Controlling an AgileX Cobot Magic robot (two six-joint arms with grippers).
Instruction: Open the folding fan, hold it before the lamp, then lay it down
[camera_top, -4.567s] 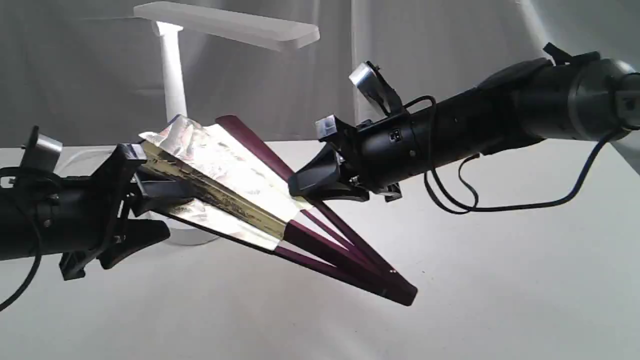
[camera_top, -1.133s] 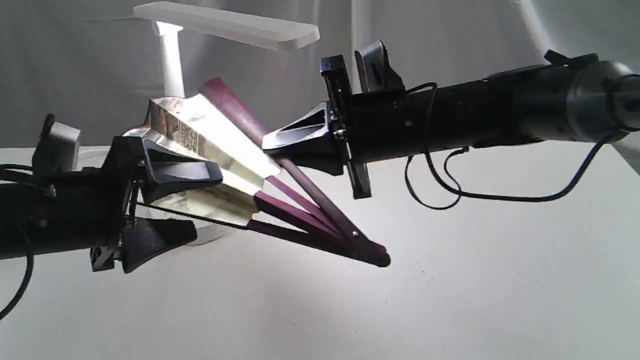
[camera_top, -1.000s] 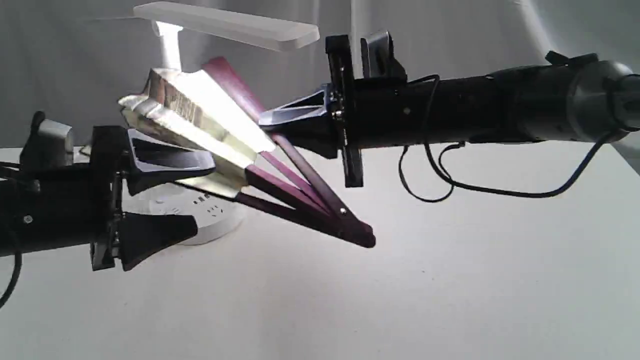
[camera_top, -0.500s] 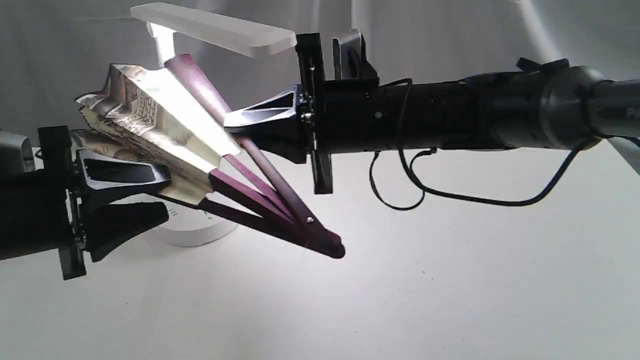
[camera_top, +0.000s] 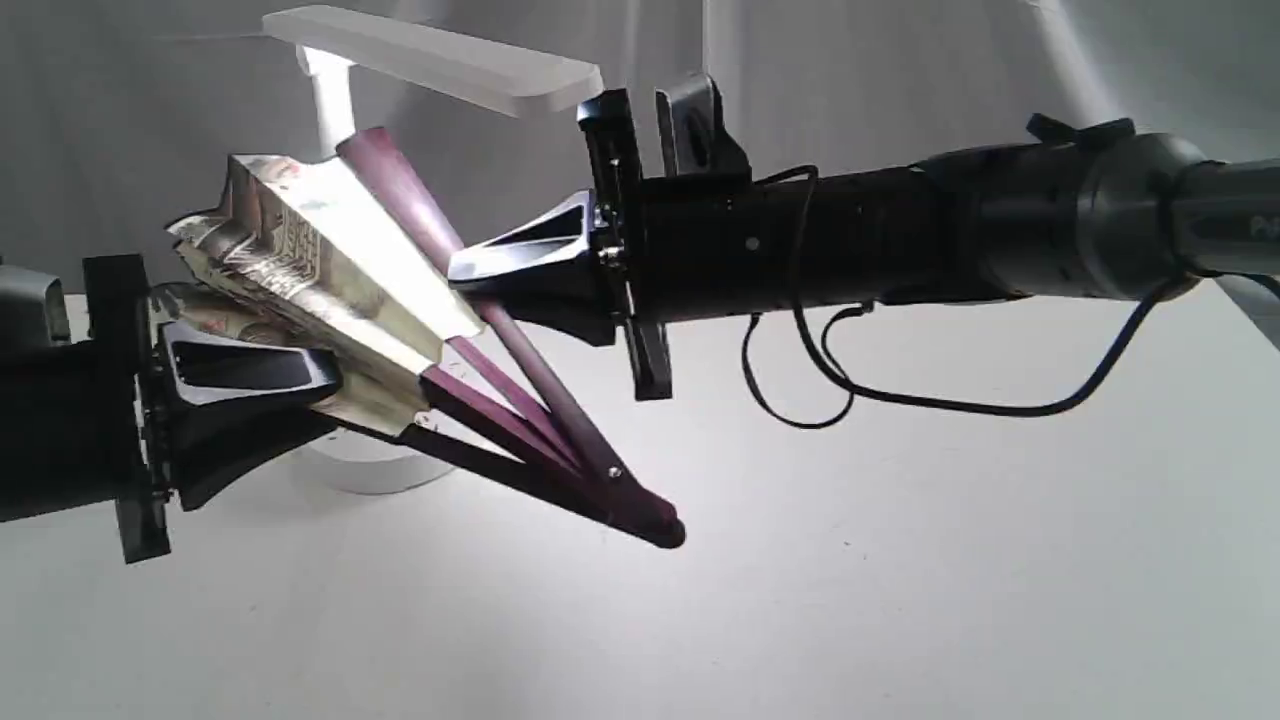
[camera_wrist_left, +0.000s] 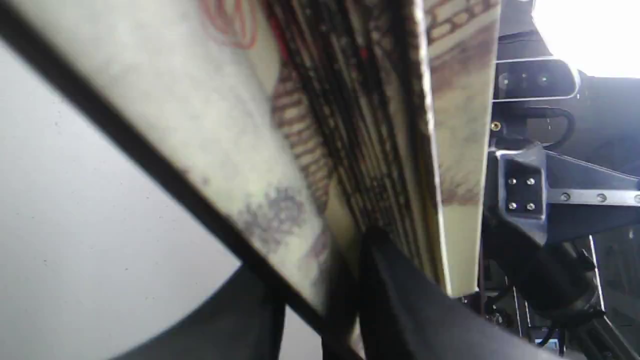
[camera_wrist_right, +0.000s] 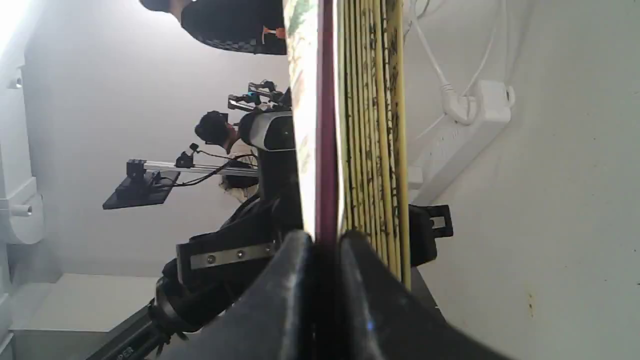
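Observation:
The folding fan (camera_top: 330, 270) hangs partly open above the table, its pivot (camera_top: 650, 520) low and to the right and its cream printed leaf raised toward the lamp. My left gripper (camera_top: 332, 405) is closing on the fan's lower edge rib, which the left wrist view shows between its fingers (camera_wrist_left: 390, 300). My right gripper (camera_top: 475, 290) is shut on the upper maroon guard rib (camera_wrist_right: 327, 125). The white lamp stands behind the fan, with its bar head (camera_top: 440, 60) above, its stem (camera_top: 330, 100) partly hidden and its round base (camera_top: 370, 470) below the leaf.
The white tabletop (camera_top: 900, 600) stretches to the right and front under the fan. A black cable (camera_top: 850, 390) loops under my right arm. A white power strip (camera_wrist_right: 460, 135) with a plugged cord lies on the table beyond the fan. A grey cloth backdrop closes the rear.
Over the last second both arms carried the fan leftward, in front of the lamp. The ribs spread slightly and the pivot end dipped. The lamp head also sits a little further left.

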